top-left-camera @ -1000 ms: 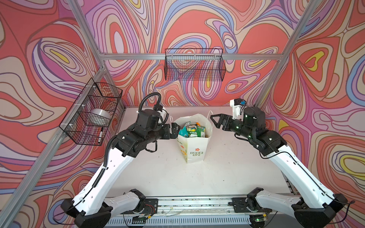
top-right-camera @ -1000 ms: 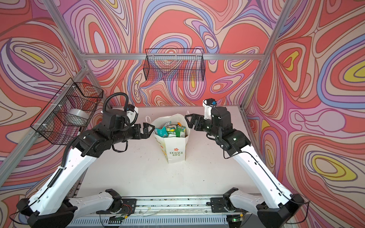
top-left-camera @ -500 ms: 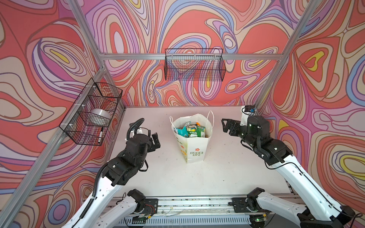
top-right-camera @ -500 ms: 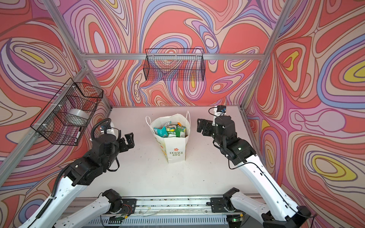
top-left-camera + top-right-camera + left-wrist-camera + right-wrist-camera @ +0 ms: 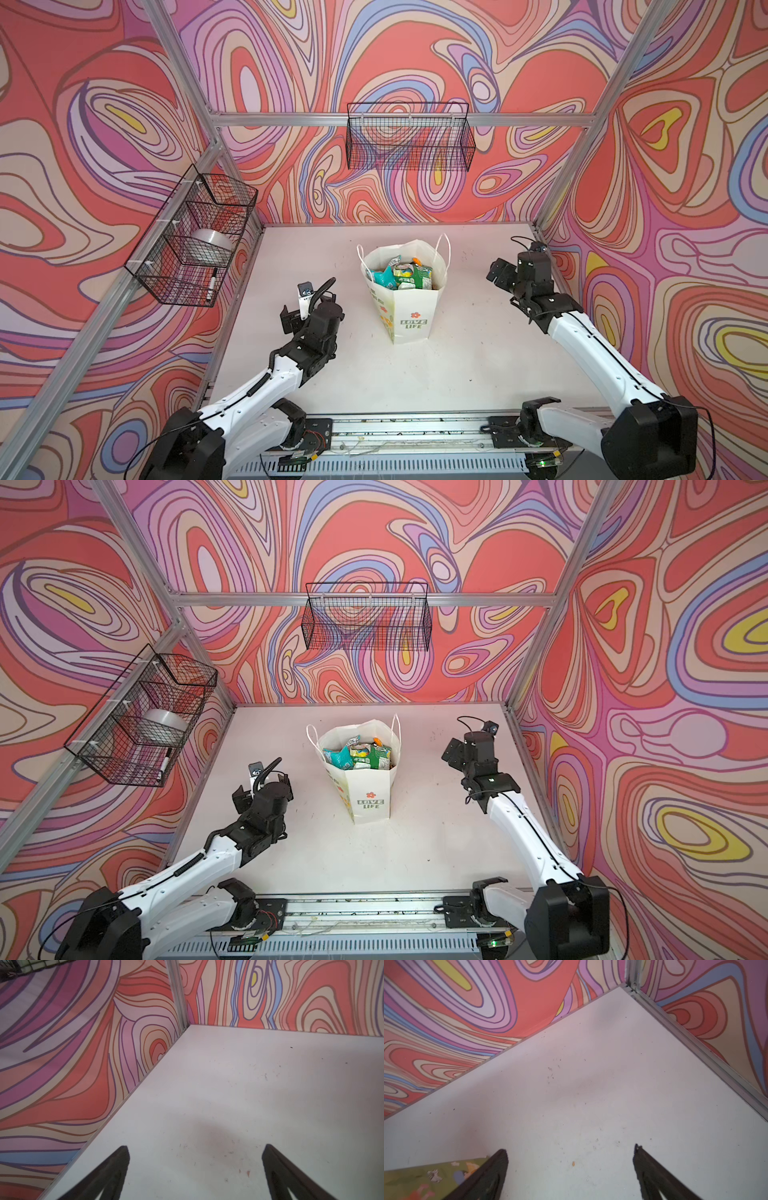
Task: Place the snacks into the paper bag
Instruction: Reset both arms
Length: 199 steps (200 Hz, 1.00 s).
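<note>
the paper bag (image 5: 409, 320) stands upright near the middle of the counter (image 5: 457, 374), cord handles up and mouth open. the snacks (image 5: 401, 272) are heaped inside it up to the rim, with green, teal and yellow wrappers showing in both top views.

the left arm (image 5: 257, 382) rises from its base at the near left corner. its white forearm slants up and inward, and the black wrist folds over to the left of the bag, clear of it. in the left wrist view the two dark fingers (image 5: 116, 1167) aim toward the back left corner of the enclosure. the jaws are spread wide, with only bare counter between them.

the right arm (image 5: 590, 345) reaches from the near right base along the right wall. its forearm is stretched long, and the wrist sits close to that wall, about level with the bag's mouth and well apart from it. in the right wrist view its fingers (image 5: 494, 1167) face the back right corner. these jaws are also wide apart, over bare counter.
</note>
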Each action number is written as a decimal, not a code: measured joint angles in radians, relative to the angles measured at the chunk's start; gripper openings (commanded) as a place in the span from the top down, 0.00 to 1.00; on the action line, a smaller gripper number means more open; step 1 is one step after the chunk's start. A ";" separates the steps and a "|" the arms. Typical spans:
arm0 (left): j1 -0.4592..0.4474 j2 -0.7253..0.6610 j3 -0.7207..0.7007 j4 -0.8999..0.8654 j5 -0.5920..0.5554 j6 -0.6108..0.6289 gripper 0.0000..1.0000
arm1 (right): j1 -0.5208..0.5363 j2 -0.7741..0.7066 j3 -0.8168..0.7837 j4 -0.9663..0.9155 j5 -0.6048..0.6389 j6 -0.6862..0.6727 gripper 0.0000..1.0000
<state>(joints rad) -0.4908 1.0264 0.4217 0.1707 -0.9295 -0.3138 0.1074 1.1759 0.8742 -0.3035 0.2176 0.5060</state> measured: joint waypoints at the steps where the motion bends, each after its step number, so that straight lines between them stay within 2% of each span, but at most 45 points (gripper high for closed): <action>1: 0.003 0.002 -0.001 0.005 0.000 0.002 0.00 | -0.005 0.002 -0.003 0.005 0.000 0.001 0.02; 58: 0.135 0.114 -0.039 0.290 0.025 0.138 0.00 | -0.102 0.060 -0.136 0.199 -0.070 -0.023 0.02; 86: 0.185 0.230 -0.095 0.459 0.061 0.167 0.00 | -0.144 0.084 -0.179 0.291 -0.135 -0.045 0.02; 114: 0.203 0.341 -0.133 0.579 0.129 0.248 0.00 | -0.166 0.084 -0.258 0.428 -0.158 -0.092 0.01; 148: 0.250 0.487 -0.163 0.890 0.223 0.337 0.00 | -0.166 0.088 -0.372 0.597 -0.135 -0.168 0.02; 179: 0.314 0.466 -0.192 0.905 0.354 0.336 0.00 | -0.166 0.138 -0.402 0.736 -0.077 -0.232 0.02; 199: 0.361 0.467 -0.172 0.882 0.449 0.328 0.00 | -0.166 0.217 -0.451 0.915 -0.048 -0.255 0.02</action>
<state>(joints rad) -0.1295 1.4933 0.2497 1.0527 -0.4805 0.0143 -0.0586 1.3926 0.4229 0.6117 0.1699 0.2508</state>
